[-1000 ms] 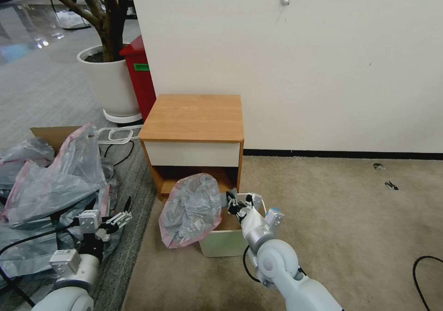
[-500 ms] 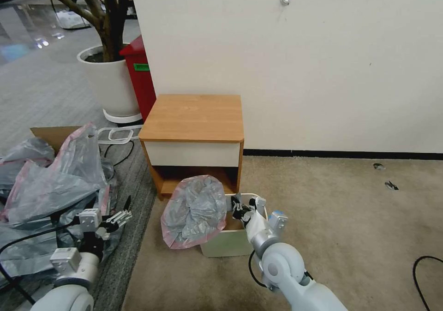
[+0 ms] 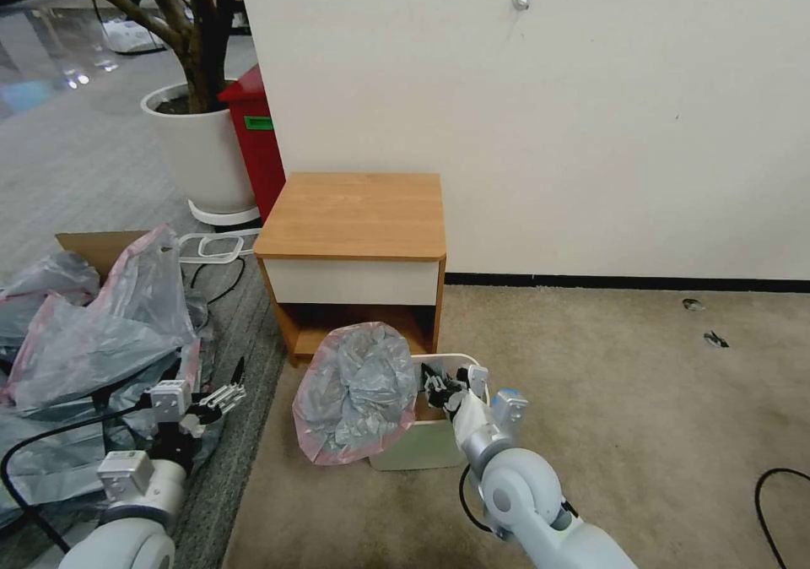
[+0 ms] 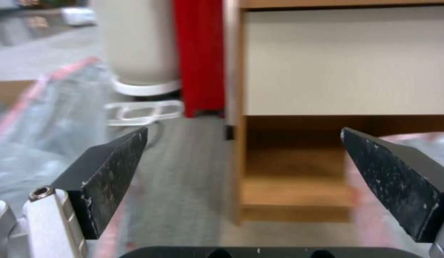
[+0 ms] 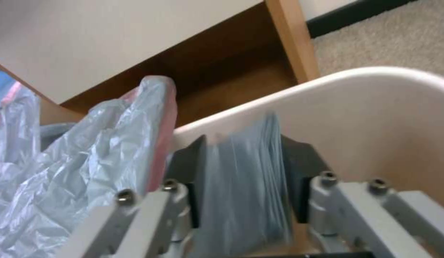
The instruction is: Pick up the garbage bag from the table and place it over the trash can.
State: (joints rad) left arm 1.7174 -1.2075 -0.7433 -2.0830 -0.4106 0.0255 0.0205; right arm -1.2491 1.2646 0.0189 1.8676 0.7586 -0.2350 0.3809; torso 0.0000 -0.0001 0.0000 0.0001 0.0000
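Starting on our left, we are holding our left gripper (image 3: 221,389) low over the edge of the grey floor, beside the heap of grey-pink bags (image 3: 93,333). Our left wrist view is showing what the head view cannot: both dark fingers (image 4: 110,168) are standing wide apart with nothing between them, and through the gap we are looking at the white drawer front and open lower shelf of the table (image 4: 346,64), with the red bin (image 4: 199,53) and the white plant pot (image 4: 138,39) beyond.

Moving rightward, the garbage bag (image 3: 359,392) is bulging up and draping over the left side of the trash can (image 3: 426,447), which is sitting on the carpet just in front of the table (image 3: 354,214). From the head view the bag is hiding much of the can's left wall.

Farther right, our right gripper (image 3: 440,383) is reaching into the can's mouth. The right wrist view is making plain what the head view leaves unclear: a stretched band of grey plastic is running between the parting fingers, with the garbage bag (image 5: 88,168) and its pink rim bunching to one side and the trash can (image 5: 365,107) rim curving behind.

Against the picture of a second ago, the bag is now sitting lower and fuller across the can's left side, and our right gripper is lying slightly deeper inside the rim. Our left gripper is holding nearly the same spot.
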